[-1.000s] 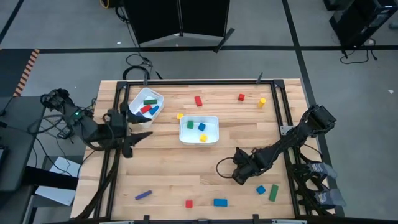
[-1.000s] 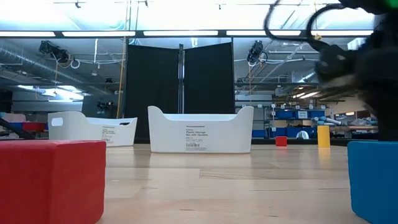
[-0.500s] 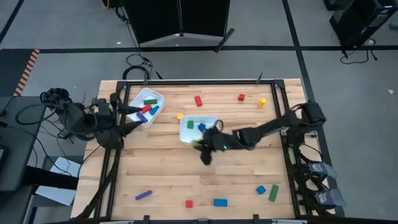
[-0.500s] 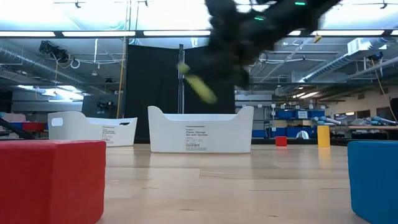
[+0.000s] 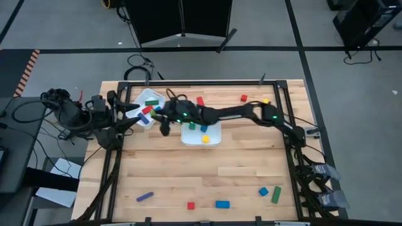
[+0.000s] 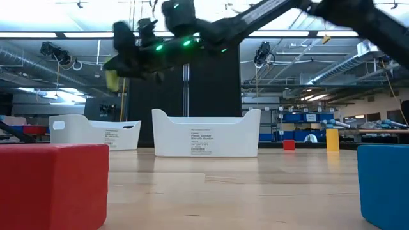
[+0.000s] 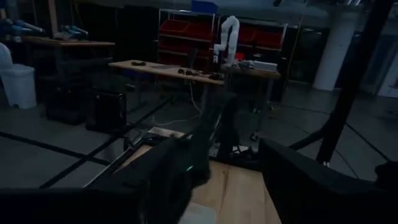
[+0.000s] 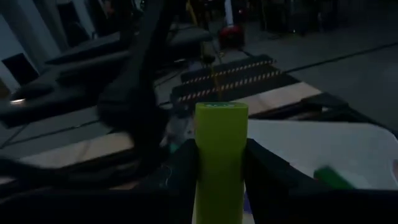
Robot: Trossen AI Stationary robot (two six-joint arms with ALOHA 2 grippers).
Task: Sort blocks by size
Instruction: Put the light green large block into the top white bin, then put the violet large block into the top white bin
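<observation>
Blocks (image 5: 205,128) lie in two white bins, the centre bin (image 5: 215,135) bearing a small printed label in the low view that reads roughly "Plastic Storage Bin with Handles", and loose blocks sit toward the 6 o'clock edge (image 5: 222,204) and 12 o'clock edge (image 5: 244,98), leaving bare wood between. Right gripper (image 8: 219,163), reaching to the 10 o'clock bin (image 5: 143,98), is closed on a yellow-green bar (image 8: 220,155) standing upright between its fingers. Left gripper (image 5: 135,117) waits at that bin's 9 o'clock side, fingers parted and holding nothing.
</observation>
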